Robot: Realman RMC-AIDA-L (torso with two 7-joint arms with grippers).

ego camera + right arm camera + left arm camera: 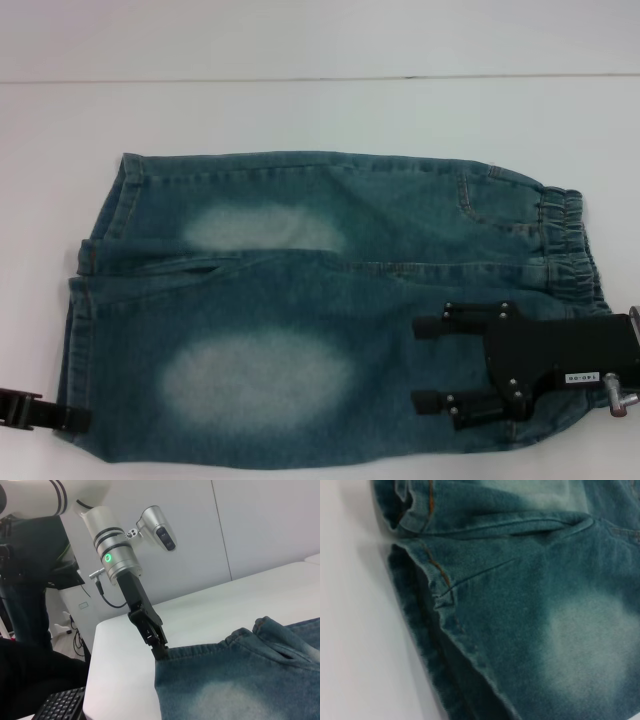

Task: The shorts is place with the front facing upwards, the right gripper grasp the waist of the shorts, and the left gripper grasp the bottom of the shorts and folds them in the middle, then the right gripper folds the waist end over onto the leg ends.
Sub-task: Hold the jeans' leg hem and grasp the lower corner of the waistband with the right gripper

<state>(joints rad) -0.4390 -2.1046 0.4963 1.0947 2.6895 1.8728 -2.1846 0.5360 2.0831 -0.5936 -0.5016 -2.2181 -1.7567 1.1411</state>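
The shorts (pixel 300 300) lie flat on the white table, front up, with two pale oval patches showing. The elastic waist (pixel 570 240) is to the right and the bottom of the shorts (pixel 72 340) to the left. My right gripper (pixel 428 364), with its white label, is open over the near leg just inside the waist, its fingers pointing toward the leg ends. My left gripper (pixel 60 415) is at the near left corner. In the right wrist view the left gripper (pixel 161 652) comes down onto the hem edge and is closing on it. The left wrist view shows the hem (pixel 445 595) and the gaping leg opening up close.
Bare white table (pixel 300 110) surrounds the shorts on the far side and the left. The table's near edge (pixel 95 680) drops off beside the left arm, with a black keyboard (pixel 60 702) below it. A wall stands behind the table.
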